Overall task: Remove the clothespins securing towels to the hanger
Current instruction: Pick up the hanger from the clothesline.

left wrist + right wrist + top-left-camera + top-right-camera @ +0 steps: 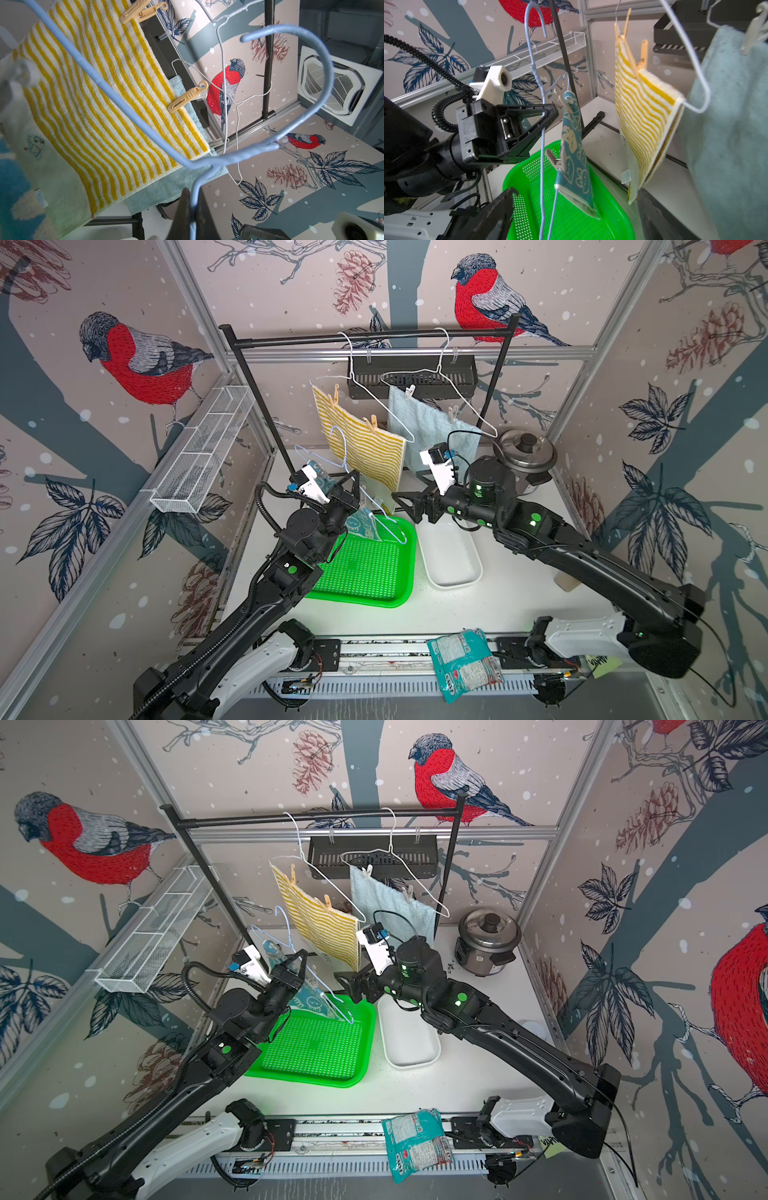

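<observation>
White tabletop (pixel 498 605) inside bullfinch-wallpaper walls (pixel 291 277); left end effector (pixel 550 113) pinches the blue hanger (pixel 122 104), right end effector (pixel 405 508) gapes empty; packet (pixel 463 664) print unreadable

The white table (pixel 498 605) bears a green basket (pixel 411 560), a white tub (pixel 451 564) and a steel cooker (pixel 524 454).

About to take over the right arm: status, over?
Left hand shut on blue hanger, over green basket. Right hand open, beside teal towel. Two pale clothespins grip it. Close behind, yellow striped towel, not blocking.
</observation>
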Robot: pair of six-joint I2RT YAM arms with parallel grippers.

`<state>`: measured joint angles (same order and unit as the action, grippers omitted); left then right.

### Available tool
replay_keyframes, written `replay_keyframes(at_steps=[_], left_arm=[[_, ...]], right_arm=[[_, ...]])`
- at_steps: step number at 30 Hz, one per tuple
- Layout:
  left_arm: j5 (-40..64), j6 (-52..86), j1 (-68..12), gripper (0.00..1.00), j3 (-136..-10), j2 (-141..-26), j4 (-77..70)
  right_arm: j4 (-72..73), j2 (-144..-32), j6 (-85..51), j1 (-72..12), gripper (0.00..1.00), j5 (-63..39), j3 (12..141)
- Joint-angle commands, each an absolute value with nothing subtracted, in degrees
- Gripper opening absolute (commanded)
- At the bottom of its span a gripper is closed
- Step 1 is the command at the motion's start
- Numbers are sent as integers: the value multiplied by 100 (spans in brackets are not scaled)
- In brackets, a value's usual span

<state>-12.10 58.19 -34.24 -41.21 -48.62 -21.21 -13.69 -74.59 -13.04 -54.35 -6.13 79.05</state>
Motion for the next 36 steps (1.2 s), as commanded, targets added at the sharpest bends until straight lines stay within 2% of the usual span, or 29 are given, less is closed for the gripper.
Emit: replay_keyframes(at_steps=[1,6,14,20,25,31,34,35,36], left_arm=[[-1350,6027,-3430,0,-4083,-4871,-2629],[-1319,6046,-3445,0,-4096,-4868,-2619],[-1283,6115,-3463,0,-4076,-4858,-2550],[-1259,6135,-3472,0,-4063,-4853,-2551],[-1247,6131,-3472,0,-4061,-4863,-2526],[-1244,5986,-3472,0,-4105,-4847,-2296],[-1187,5864,-3467,0,-4105,-4829,-2290],[-1149,5750,-3472,3,-4148,-4834,-2247],[-1135,5623,-3472,12,-4206,-4847,-2141]], right_arm=[[-1412,-7700,-1229,-5563,92,-738,8056],[-1490,-8196,-1198,-5738,89,-766,8373],[-1894,-8824,-1081,-5853,75,-712,9001],[-2068,-9117,-1048,-5891,57,-746,9224],[-2118,-9257,-1061,-5914,37,-778,9358],[-2163,-9259,-1089,-5920,8,-751,9436],[-2197,-9208,-1032,-5916,3,-651,9420],[-2197,-9178,-1007,-5921,3,-627,9400],[-2193,-9147,-989,-5916,2,-618,9385]])
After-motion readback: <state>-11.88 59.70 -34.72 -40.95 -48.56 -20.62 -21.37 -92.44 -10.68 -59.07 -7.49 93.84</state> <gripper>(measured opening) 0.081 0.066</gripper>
